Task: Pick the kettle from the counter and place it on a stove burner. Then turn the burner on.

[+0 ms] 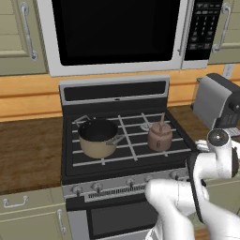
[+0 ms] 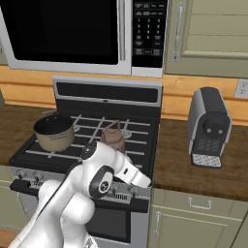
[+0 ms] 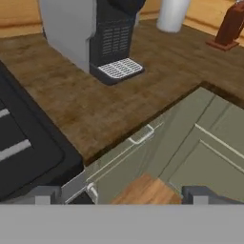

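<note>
The kettle (image 1: 159,136) sits on the stove (image 1: 173,126), on the black bars (image 1: 133,140) at the right side. It stands up straight, with its arched handle pointing up. Its base hides the burner below it, so I cannot tell just how it sits on it. In the right base view the kettle (image 2: 114,135) stands just behind the white arm (image 2: 104,169).

A tan pot (image 1: 97,137) with a dark inside stands on the left side of the stove. One of its two short handles points toward the kettle. The pot and the kettle are near each other but do not touch.

A row of knobs (image 1: 126,182) runs along the front of the stove. A big microwave (image 1: 117,33) hangs above it.

The counter (image 3: 119,109) is brown wood and lies on both sides of the stove. A grey and black coffee machine (image 2: 209,127) stands on the counter to the right of the stove, well apart from the kettle.

The gripper (image 3: 121,194) has its two dark tips as wide apart as they go. It holds nothing. In the hand view it hangs in front of the pale cabinet (image 3: 205,143), just past the right edge of the stove, and looks at the counter and the coffee machine
</note>
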